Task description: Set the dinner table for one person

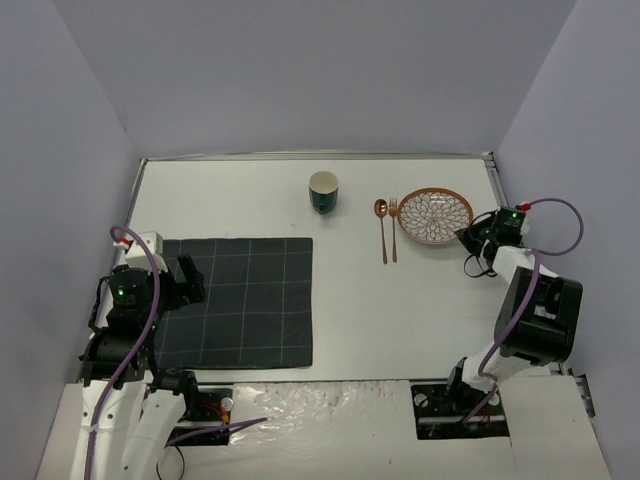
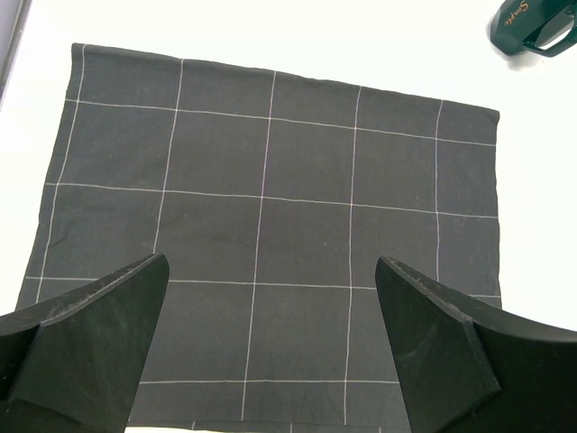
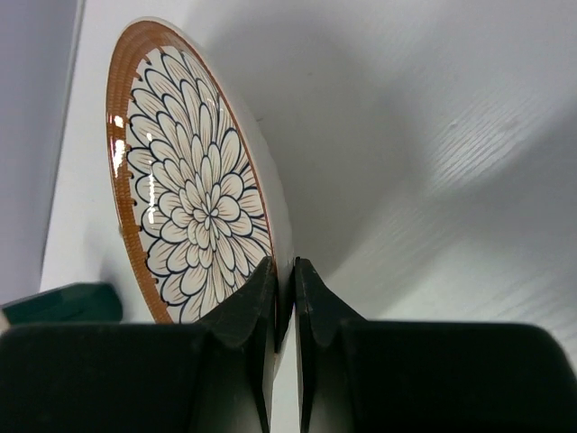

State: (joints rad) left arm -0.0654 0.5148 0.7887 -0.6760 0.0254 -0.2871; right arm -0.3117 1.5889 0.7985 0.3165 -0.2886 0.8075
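Observation:
The white dinner table (image 1: pixel 400 310) carries a dark grid-lined placemat (image 1: pixel 240 300) at the left. My left gripper (image 1: pixel 190 280) hangs open above the placemat (image 2: pixel 270 225), empty. A flower-patterned plate with an orange rim (image 1: pixel 435 215) sits at the far right. My right gripper (image 1: pixel 470 238) is shut on the plate's near-right rim (image 3: pixel 194 207), one finger above and one below. A copper spoon (image 1: pixel 381 228) and a copper fork (image 1: pixel 393 228) lie side by side just left of the plate. A dark green mug (image 1: pixel 323 191) stands at the far middle.
The mug shows at the top right of the left wrist view (image 2: pixel 534 27) and at the lower left of the right wrist view (image 3: pixel 63 302). A metal rail (image 1: pixel 495 200) runs along the table's right edge, close to my right arm. Grey walls enclose the table.

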